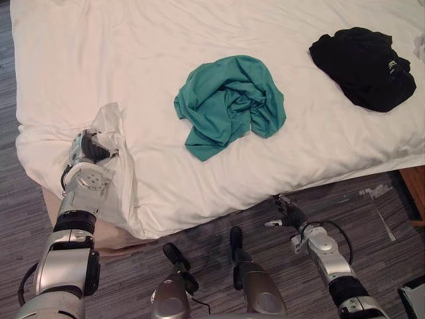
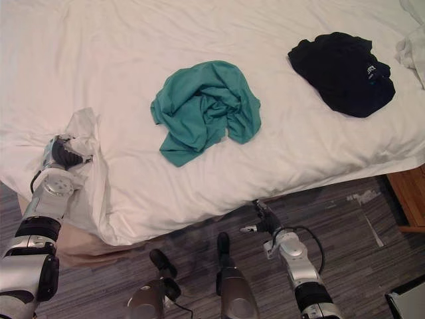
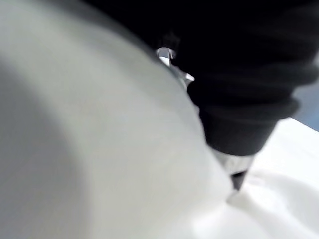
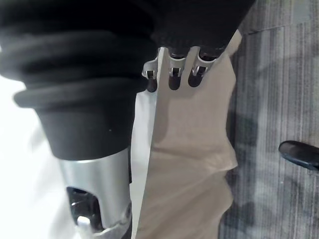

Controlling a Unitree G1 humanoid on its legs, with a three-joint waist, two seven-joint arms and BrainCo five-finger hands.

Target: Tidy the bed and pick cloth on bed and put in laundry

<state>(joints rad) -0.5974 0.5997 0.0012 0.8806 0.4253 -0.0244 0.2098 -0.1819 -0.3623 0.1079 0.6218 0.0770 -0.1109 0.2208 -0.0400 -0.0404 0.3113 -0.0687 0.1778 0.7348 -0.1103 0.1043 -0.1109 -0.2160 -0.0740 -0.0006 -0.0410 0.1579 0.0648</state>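
A crumpled green cloth (image 1: 229, 103) lies in the middle of the white bed (image 1: 133, 53). A black cloth (image 1: 364, 66) lies in a heap further right. At the bed's near left corner my left hand (image 1: 93, 151) is shut on a bunched fold of the white sheet (image 1: 109, 123), which stands up above the hand. In the left wrist view white fabric (image 3: 99, 149) lies against that hand's thumb (image 3: 238, 175). My right hand (image 1: 289, 212) hangs below the bed's front edge over the floor, fingers (image 4: 174, 79) curled and holding nothing.
A bit of white cloth (image 2: 413, 53) shows at the bed's far right edge. Wooden furniture (image 1: 416, 189) stands on the floor at the right. A dark-rimmed object (image 1: 413, 300) sits in the bottom right corner. The beige bed base (image 4: 189, 164) shows under the sheet.
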